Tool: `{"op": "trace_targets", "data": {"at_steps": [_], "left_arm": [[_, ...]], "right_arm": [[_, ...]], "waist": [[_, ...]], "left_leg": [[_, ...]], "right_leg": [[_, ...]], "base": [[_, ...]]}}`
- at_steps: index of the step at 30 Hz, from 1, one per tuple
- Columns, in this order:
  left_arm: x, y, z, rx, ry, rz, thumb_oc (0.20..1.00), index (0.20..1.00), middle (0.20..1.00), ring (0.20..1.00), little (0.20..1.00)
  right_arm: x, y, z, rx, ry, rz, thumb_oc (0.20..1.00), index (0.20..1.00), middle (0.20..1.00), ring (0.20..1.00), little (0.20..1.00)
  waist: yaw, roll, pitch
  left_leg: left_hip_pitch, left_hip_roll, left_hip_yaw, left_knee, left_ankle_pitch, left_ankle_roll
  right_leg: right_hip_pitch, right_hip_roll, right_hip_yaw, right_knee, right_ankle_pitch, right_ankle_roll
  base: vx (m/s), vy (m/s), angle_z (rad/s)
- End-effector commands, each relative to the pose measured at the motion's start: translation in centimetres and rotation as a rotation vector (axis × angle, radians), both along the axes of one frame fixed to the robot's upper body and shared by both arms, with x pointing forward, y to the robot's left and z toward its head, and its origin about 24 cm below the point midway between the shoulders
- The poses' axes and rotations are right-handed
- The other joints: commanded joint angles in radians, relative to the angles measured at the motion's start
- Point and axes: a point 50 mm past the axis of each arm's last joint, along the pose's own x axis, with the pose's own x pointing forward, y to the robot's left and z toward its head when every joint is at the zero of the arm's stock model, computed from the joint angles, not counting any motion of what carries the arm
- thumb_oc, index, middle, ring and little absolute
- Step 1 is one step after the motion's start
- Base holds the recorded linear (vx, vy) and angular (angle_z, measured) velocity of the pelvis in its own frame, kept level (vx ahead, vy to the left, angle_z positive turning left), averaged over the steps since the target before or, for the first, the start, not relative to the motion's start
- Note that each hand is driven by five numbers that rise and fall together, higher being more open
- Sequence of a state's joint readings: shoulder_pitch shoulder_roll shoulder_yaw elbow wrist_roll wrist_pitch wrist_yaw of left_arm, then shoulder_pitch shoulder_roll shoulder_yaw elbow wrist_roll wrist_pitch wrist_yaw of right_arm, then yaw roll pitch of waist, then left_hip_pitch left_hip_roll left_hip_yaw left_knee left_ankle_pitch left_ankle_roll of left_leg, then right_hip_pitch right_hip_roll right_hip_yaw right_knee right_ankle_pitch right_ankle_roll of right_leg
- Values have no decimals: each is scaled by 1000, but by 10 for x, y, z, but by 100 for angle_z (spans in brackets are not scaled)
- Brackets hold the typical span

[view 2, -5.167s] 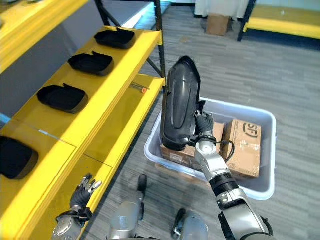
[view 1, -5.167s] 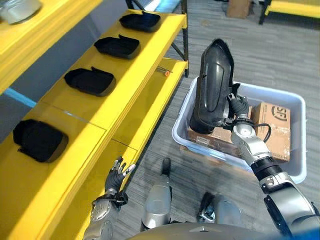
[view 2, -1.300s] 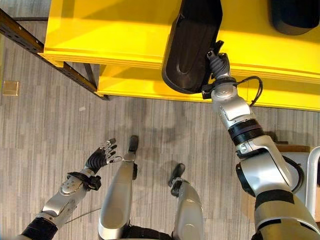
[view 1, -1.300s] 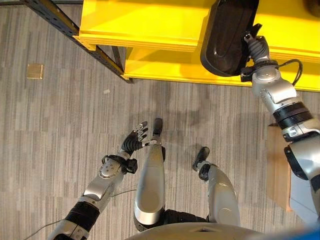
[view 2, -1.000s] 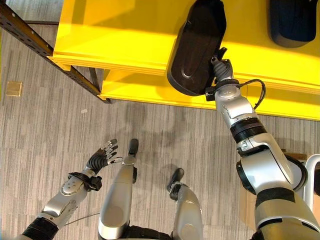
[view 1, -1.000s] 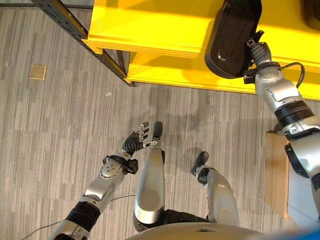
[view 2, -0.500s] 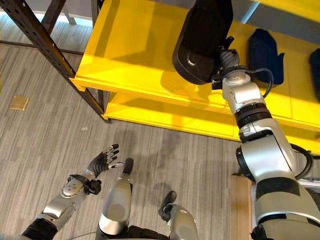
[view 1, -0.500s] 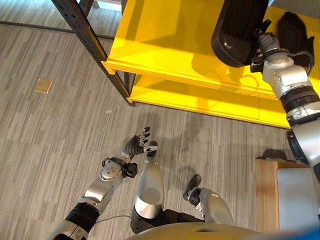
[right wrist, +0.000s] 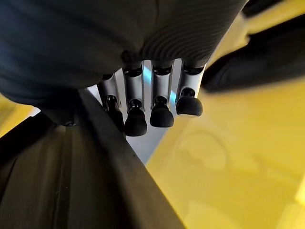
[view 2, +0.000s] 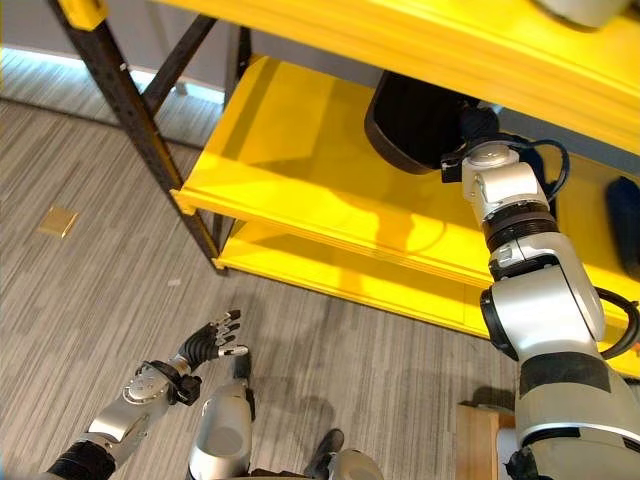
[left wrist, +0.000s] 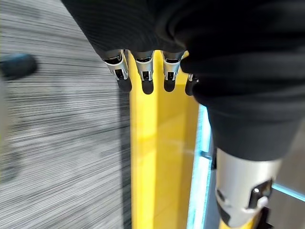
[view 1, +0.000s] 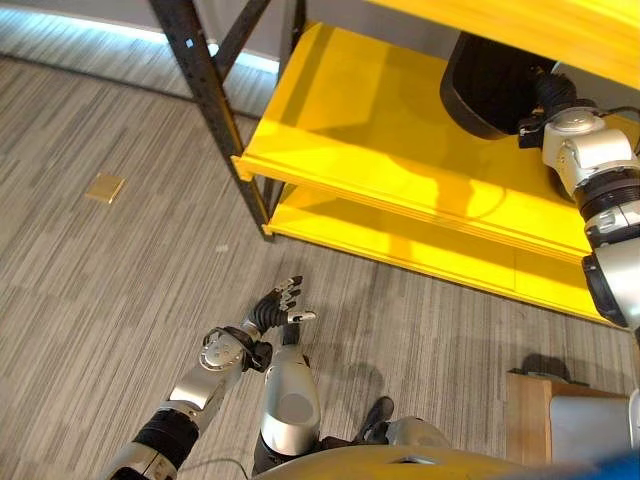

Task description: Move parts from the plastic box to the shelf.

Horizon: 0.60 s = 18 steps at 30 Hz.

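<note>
Part: large black moulded plastic part (view 2: pixel 420 125) with a rounded lower end, held up over the middle board of the yellow shelf unit (view 1: pixel 370 150); its upper portion is hidden behind the front edge of the yellow board above. It hangs tilted above the board — whether any edge touches the yellow surface cannot be told.
Right hand: right hand (view 2: pixel 478 128) is raised to shelf height at the right side of the black part, its fingers curled against the part's edge and gripping it. In the right wrist view the dark-tipped fingers (right wrist: pixel 161 114) bend over the part's long dark rim, with yellow board beyond them.
Left hand: left hand (view 1: pixel 272 310) hangs low over the grey striped carpet floor (view 1: pixel 110 270), well apart from the shelf, fingers spread and relaxed with nothing in them. The left wrist view shows its fingers (left wrist: pixel 143 76) straight, with the yellow board edge and carpet past them.
Shelf: boards are bright yellow on a dark perforated metal upright (view 1: pixel 205 110) with a diagonal brace; a lower yellow board sits beneath the middle one.
Other parts: another dark part (view 2: pixel 622 240) lies on the middle board — far to the right of the held one.
Floor: small tan square (view 1: pixel 105 187) lies on the carpet, left of the upright.
</note>
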<state>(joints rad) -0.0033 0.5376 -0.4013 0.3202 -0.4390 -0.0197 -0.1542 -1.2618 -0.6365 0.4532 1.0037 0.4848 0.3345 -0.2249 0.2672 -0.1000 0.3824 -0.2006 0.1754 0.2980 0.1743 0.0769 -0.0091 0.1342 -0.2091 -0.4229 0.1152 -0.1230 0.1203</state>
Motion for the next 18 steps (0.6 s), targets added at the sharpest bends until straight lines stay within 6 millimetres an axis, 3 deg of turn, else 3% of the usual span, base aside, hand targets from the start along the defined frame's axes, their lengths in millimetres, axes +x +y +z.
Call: {"op": "trace_targets", "data": {"at_steps": [1,4,5,6,7,8,9,10,11,13,15,18], "left_arm": [[-2,-7,9,-10,-34,-103,1000,1000,1000,1000,1000],[-5,-12,9,-33,-12,-134,1000,1000,1000,1000,1000],[-7,-14,8,-47,-2,-123,1000,1000,1000,1000,1000],[-11,-21,3,-76,27,-91,1000,1000,1000,1000,1000],[-13,-24,-1,-83,34,-70,1000,1000,1000,1000,1000],[-8,-25,2,-87,16,-80,1000,1000,1000,1000,1000],[-4,-28,4,-76,-12,-102,1000,1000,1000,1000,1000],[-1,-31,8,-61,-31,-130,1000,1000,1000,1000,1000],[-1,-34,7,-68,-26,-126,1000,1000,1000,1000,1000],[-4,-31,3,-74,-19,-124,1000,1000,1000,1000,1000],[-3,-38,7,-123,-18,-146,1000,1000,1000,1000,1000],[-7,-46,8,-159,-12,-167,1000,1000,1000,1000,1000]], "right_arm": [[-9,-12,59,-113,-179,-5,200,200,200,200,200],[-11,-19,53,-104,-132,26,200,200,200,200,200],[-11,-20,46,-107,-104,40,200,200,200,200,200],[-7,-13,25,-95,-63,99,200,200,200,200,200],[-2,2,17,-90,-62,119,200,200,200,200,200],[1,11,20,-92,-82,102,200,200,200,200,200],[3,16,28,-96,-108,69,200,200,200,200,200],[1,9,33,-98,-116,46,200,200,200,200,200],[-1,0,34,-102,-109,30,200,200,200,200,200],[-8,-19,34,-133,-91,26,200,200,200,200,200],[-12,-27,37,-171,-79,13,200,200,200,200,200],[-14,-33,43,-216,-69,-6,200,200,200,200,200]], "waist": [[0,9,27],[0,15,30],[1,23,32],[-1,42,44],[-17,45,65],[-44,35,85],[-61,34,105],[-77,30,100],[-92,20,94],[-115,27,64],[-127,61,59],[-129,89,56]], "left_leg": [[17,52,-47,63,-63,-74],[10,41,-44,112,-103,-52],[27,39,-38,111,-114,-43],[94,40,-2,101,-137,-25],[133,43,1,81,-135,-33],[152,26,-20,47,-149,-32],[164,14,-52,25,-181,-23],[149,5,-67,28,-203,-11],[136,-8,-69,15,-179,-5],[143,-2,-53,-11,-153,-21],[161,20,-50,-39,-138,-55],[174,28,-47,-78,-104,-77]], "right_leg": [[-33,-36,56,64,55,27],[-30,-58,35,106,46,12],[-49,-81,19,164,54,3],[-108,-142,-25,301,81,1],[-155,-118,0,233,122,14],[-233,-91,55,96,230,55],[-326,-100,123,-44,364,95],[-326,-82,165,-101,347,99],[-329,-81,194,-131,362,86],[-298,-55,189,-118,330,83],[-281,-39,180,-77,271,74],[-287,-36,165,-44,236,54]], "base": [[-47,258,8],[-3,302,-16],[188,444,-51],[291,294,-78],[353,-21,-84],[257,-466,-94],[135,-601,-18],[44,-527,55],[82,-414,174],[187,-206,195],[150,-24,89],[67,0,22]]}}
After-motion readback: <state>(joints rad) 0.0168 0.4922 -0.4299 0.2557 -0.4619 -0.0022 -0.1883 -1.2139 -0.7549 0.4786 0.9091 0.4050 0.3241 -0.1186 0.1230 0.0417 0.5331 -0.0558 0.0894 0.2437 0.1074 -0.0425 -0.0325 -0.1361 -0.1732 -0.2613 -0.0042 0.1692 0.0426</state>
